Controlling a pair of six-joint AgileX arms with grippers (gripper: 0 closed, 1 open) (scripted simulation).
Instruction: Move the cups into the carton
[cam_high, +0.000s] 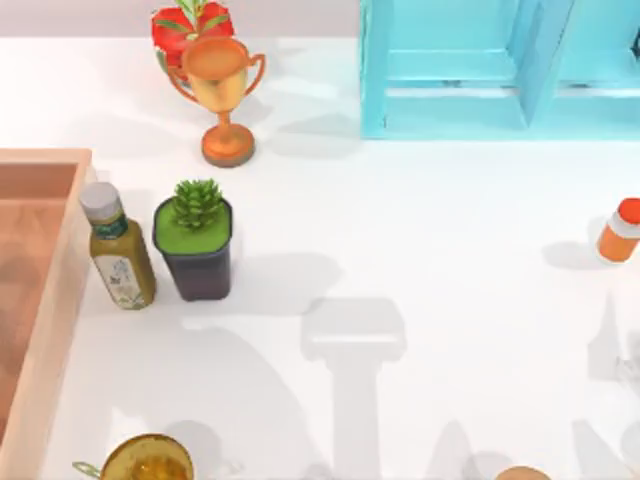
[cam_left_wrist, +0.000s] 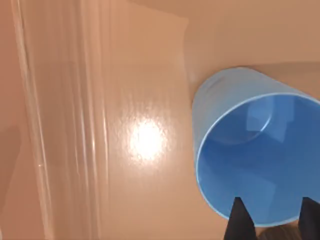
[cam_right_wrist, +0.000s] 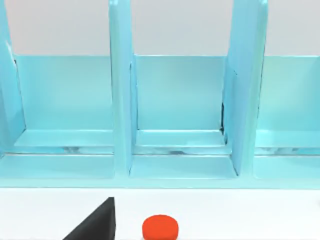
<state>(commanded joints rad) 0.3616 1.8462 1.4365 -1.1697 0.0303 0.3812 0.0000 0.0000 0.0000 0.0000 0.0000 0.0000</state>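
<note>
The left gripper (cam_left_wrist: 272, 220) is hanging over the carton (cam_high: 62, 290), its two dark fingers (cam_left_wrist: 241, 222) spread apart at the rim of the blue cup (cam_left_wrist: 250, 150), one on each side of the near wall without visibly squeezing it. The cup is sitting just ahead of those fingers on the carton's peach floor. The right gripper is facing the turquoise shelf unit (cam_right_wrist: 175, 115); whether its fingers are spread I cannot tell.

The white counter (cam_high: 450, 250) carries the carton (cam_high: 45, 300), a bottle (cam_high: 118, 248), a potted plant (cam_high: 195, 240), a trophy (cam_high: 222, 95), a turquoise shelf (cam_high: 480, 70) and an orange bottle (cam_high: 620, 230).
</note>
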